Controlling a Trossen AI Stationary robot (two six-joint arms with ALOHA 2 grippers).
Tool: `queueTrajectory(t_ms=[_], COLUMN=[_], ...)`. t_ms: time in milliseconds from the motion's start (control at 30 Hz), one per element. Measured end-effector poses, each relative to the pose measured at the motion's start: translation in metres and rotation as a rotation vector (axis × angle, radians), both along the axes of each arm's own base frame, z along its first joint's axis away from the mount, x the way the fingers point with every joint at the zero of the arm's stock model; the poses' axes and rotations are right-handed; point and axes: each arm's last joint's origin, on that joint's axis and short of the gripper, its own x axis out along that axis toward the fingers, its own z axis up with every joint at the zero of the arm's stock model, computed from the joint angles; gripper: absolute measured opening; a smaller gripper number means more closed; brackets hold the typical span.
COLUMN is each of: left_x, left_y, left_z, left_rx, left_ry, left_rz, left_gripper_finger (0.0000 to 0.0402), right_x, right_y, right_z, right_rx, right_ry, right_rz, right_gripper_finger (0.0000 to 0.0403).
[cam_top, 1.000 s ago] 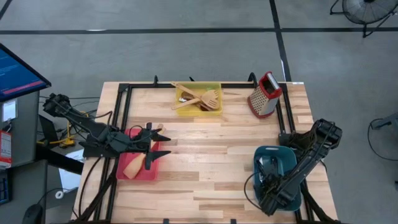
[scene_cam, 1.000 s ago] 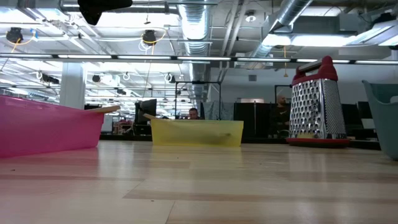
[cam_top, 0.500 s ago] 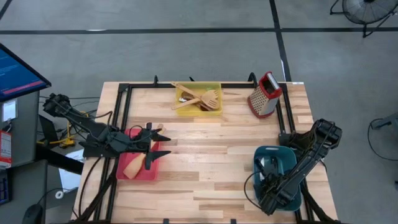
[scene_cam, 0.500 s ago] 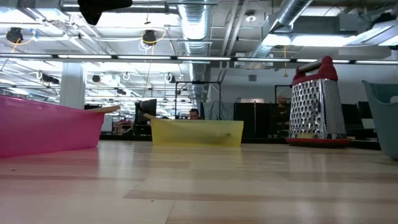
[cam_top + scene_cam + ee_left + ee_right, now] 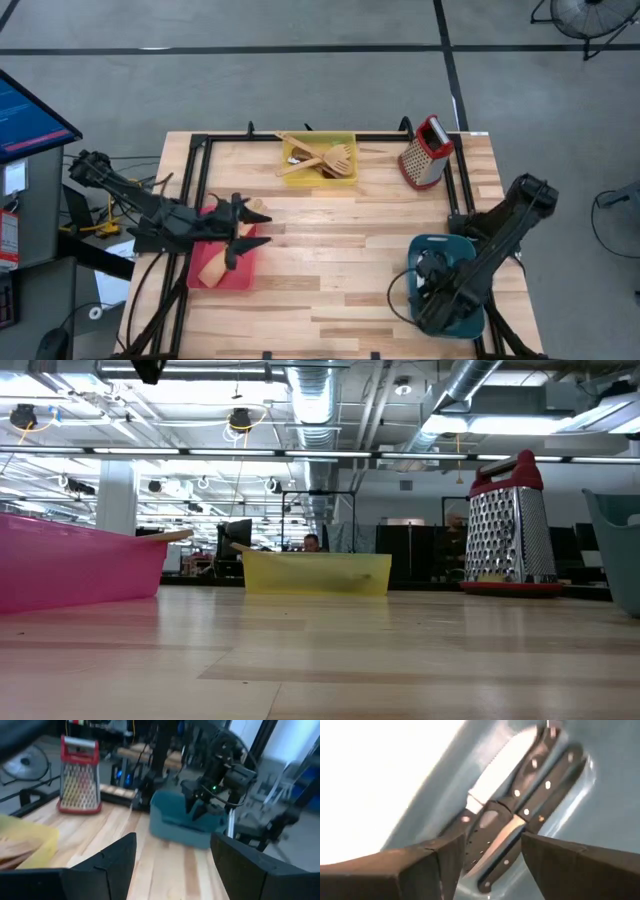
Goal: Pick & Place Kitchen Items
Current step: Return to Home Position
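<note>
Plank tabletop | black-handled knives stacked in teal bin | right gripper over them, spread wide, empty | left gripper over red bin, wide, empty | likely stiff, light, slick blades; grab handles

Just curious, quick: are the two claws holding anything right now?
Left gripper: open, empty, over the red bin.
Right gripper: open, empty, over the knives in the teal bin.

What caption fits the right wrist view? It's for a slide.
Open right gripper poised over black-handled knives lying side by side in the teal bin.
</note>
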Motion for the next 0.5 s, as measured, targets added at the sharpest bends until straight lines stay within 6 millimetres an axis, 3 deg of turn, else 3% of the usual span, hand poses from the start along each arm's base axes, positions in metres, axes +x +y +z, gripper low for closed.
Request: queueTrajectory(t_ms=[167, 267, 400, 500], left_x=[-0.021, -0.037, -0.057, -0.071], left_y=[0.011, 0.020, 0.030, 0.036], left_z=[0.020, 0.032, 0.044, 0.050], left_rx=[-0.065, -0.106, -0.152, -0.169], left_ry=[-0.118, -0.194, -0.283, -0.338], left_rz=[0.001, -0.003, -0.035, -0.090], left_gripper_finger=[0.0237, 0.0237, 0.0229, 0.0206], right_x=[-0.005, -0.009, -0.010, -0.010], right_y=[-0.022, -0.038, -0.056, -0.068], right_z=[0.062, 0.096, 0.133, 0.154], right_rx=[0.028, -0.030, -0.301, -0.544], right_ry=[-0.190, -0.406, -0.768, -0.896], right_rz=[0.118, 0.238, 0.426, 0.547], right_gripper_finger=[0.0194, 0.0186, 0.0171, 0.0150])
